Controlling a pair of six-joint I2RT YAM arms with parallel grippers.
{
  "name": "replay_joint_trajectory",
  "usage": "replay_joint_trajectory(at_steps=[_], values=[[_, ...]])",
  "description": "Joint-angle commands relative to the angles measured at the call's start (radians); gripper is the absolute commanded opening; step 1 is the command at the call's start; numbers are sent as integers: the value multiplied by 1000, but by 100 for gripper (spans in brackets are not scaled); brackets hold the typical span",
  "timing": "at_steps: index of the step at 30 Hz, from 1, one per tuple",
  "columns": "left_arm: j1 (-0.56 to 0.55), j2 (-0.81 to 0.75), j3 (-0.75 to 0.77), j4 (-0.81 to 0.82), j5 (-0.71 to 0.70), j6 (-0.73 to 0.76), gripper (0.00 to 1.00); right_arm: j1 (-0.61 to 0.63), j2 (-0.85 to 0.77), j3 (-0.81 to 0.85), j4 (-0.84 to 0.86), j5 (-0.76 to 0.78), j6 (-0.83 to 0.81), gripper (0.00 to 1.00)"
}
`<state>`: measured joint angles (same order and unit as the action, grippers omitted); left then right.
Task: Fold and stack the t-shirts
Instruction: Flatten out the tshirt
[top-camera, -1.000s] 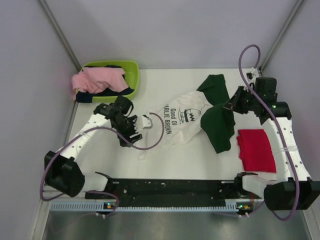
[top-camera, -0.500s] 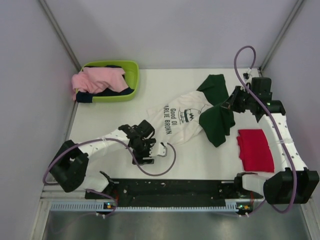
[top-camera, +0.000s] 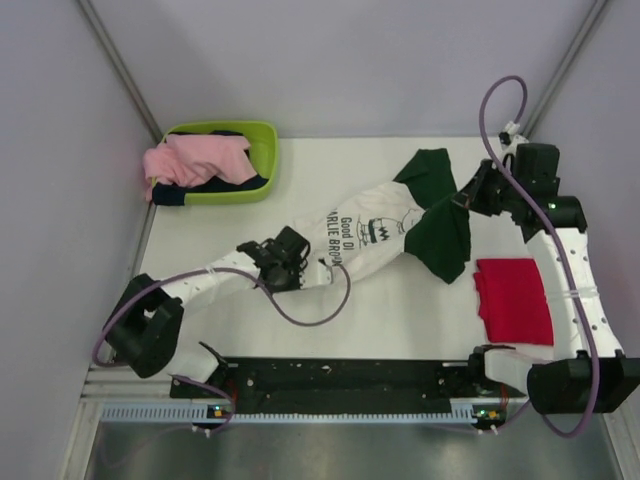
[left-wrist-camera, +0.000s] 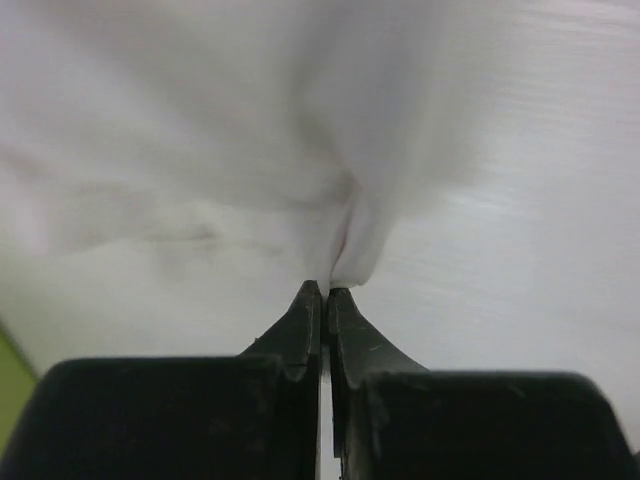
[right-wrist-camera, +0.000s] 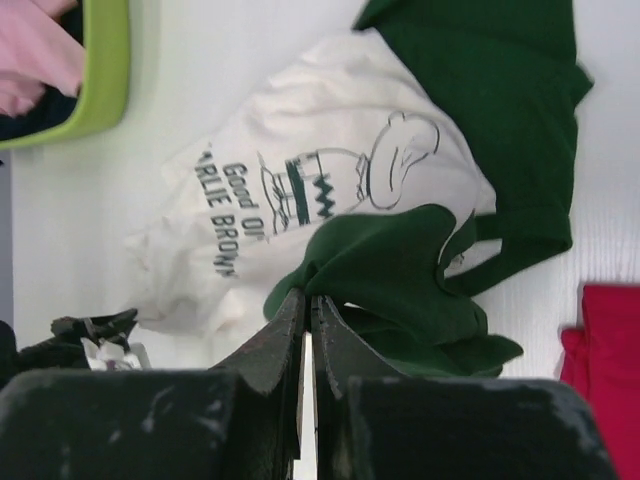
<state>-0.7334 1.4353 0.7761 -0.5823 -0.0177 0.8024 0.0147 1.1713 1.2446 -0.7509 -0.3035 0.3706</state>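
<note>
Nearest, at 4 o'clock on the worktop (top-camera: 400, 315): red shirt (top-camera: 513, 300), flat, folded to a neat rectangle, apart from both tools.

Next, at about 8 o'clock from centre: left tool (left-wrist-camera: 325, 292), jaws pressed together on a thin pinch of white shirt (top-camera: 365, 235), cloth puckering up from the tips.

Across the middle, from 8 toward 1 o'clock: the white shirt lying as a long loose strip, print up, bunched at the far right end.

At 2 o'clock: right tool (right-wrist-camera: 305, 298), jaws closed on a fold of green sleeve (right-wrist-camera: 400, 260). Hard to tell whether one layer or several.

Farthest, at 10 o'clock: basket (top-camera: 268, 150) with pink cloth (top-camera: 195, 158) spilling over its rim.

On handling, as a judgement: light, limp, no stiffness at all. Expect sag between the two holds and collapse wherever released. Likely to slide easily over the smooth worktop, so dragging flat should work. Not fragile, though a pinch this thin could slip under a hard pull. Better to hold at hem corners and shoulder seams than mid-sleeve, where cloth only bunches. Spread flat before folding, then set on the red shirt.
</note>
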Motion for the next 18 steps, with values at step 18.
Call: replay_joint_trajectory(at_steps=[18], values=[[356,-213,1439,-573,-139,-219,0,-10,-274,800,-22,204,-125,0]])
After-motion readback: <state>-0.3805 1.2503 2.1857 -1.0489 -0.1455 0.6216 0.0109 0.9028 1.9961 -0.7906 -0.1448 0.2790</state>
